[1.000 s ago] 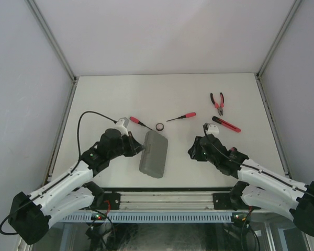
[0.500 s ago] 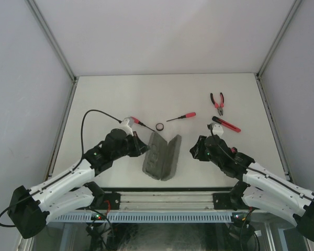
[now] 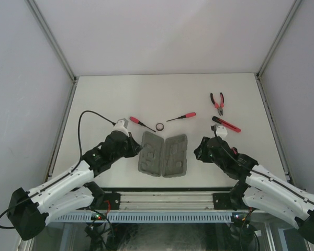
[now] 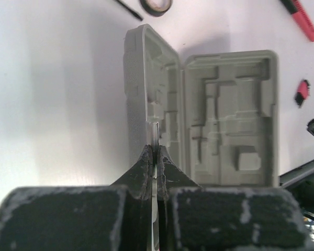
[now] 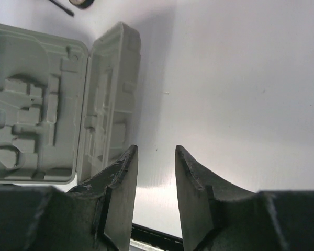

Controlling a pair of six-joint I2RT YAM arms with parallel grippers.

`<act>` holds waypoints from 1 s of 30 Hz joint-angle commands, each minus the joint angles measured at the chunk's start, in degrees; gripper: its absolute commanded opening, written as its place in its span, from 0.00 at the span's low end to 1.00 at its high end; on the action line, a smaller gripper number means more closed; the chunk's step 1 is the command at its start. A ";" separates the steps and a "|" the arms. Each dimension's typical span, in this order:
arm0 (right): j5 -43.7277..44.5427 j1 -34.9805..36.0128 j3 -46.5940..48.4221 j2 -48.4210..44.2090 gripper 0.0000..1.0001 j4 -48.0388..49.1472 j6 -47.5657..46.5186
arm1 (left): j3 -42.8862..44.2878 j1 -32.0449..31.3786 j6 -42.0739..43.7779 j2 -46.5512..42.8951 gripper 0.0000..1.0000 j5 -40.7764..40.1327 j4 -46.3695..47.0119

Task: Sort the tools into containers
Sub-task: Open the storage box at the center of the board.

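The grey case [image 3: 164,155] lies opened in two halves near the table's front, its moulded recesses [image 4: 235,120] bare. My left gripper [image 4: 156,151] is shut on the rim of the left half [image 4: 146,89], which tilts up a little. My right gripper [image 5: 156,151] stands open just right of the right half [image 5: 112,94], with only table between its fingers. Behind the case lie a red-handled screwdriver [image 3: 137,123], a black ring [image 3: 159,126] and a second screwdriver [image 3: 182,117]. Red pliers [image 3: 217,102] and a slim red-black stick tool [image 3: 226,124] lie at the far right. A small red-black piece [image 4: 302,91] rests right of the case.
Grey walls with metal rails [image 3: 63,125] enclose the table on three sides. A black cable [image 3: 89,114] loops from the left wrist over the table. Both arm bases sit on the rail at the near edge [image 3: 162,201].
The case was closed a second ago; one half has swung over to the right and is still tilted up. My right gripper has drawn back to the right. The left gripper has barely shifted.
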 commanded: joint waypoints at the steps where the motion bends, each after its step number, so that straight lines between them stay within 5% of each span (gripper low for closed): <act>1: -3.86 0.44 0.13 2.90 0.34 3.21 -0.70 | -3.46 -0.14 -1.64 -0.70 0.02 -2.64 0.84; 8: -3.86 1.68 0.08 3.83 0.34 6.78 -0.32 | -5.90 -0.16 -1.94 -2.03 0.29 -4.12 -0.52; 14: -4.74 1.68 0.11 2.44 0.34 7.68 -0.79 | -3.36 -0.14 -0.04 -3.39 0.42 -7.84 -4.68; 21: -12.48 1.73 0.08 5.43 0.32 12.33 -2.64 | 2.83 -0.27 4.07 -2.58 0.42 -9.18 -8.78; 30: -14.28 1.67 1.41 11.59 0.26 12.52 -2.99 | 6.01 -4.06 5.75 1.01 0.31 -4.24 -4.47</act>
